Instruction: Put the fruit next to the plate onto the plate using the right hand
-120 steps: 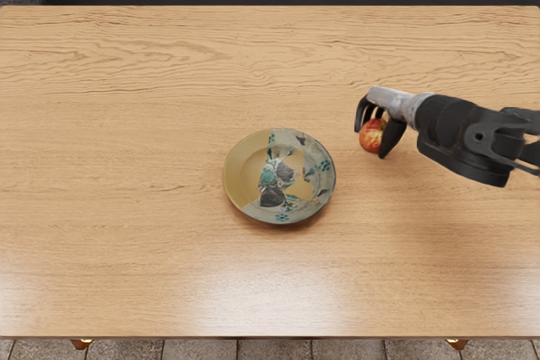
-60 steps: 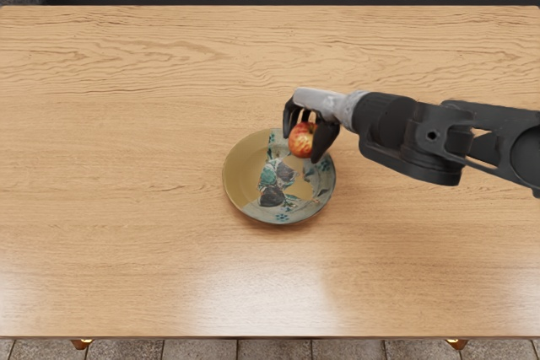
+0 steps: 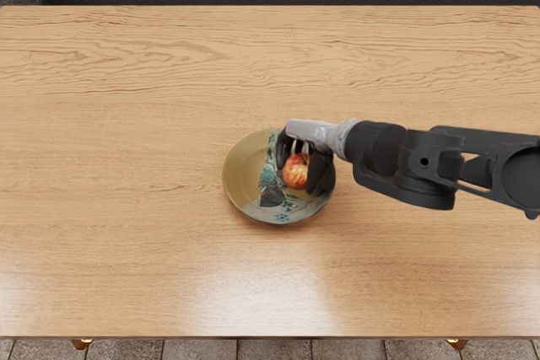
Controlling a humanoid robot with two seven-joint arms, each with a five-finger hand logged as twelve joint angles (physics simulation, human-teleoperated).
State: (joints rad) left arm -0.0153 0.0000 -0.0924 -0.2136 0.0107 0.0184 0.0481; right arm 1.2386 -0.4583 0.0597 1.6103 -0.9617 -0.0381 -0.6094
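The right hand (image 3: 301,158) grips the round red-yellow fruit (image 3: 295,171) with curled fingers (image 3: 319,176) over the patterned ceramic plate (image 3: 243,181) mid-bench (image 3: 126,124).

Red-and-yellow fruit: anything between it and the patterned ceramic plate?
Nothing visible. The right robot hand grips the red-and-yellow round fruit directly over the right half of the patterned ceramic plate; only the plate's own surface lies below. Contact cannot be told.

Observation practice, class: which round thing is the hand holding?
The red-yellow round fruit, clasped by the right hand; the patterned ceramic plate lies ungripped beneath.
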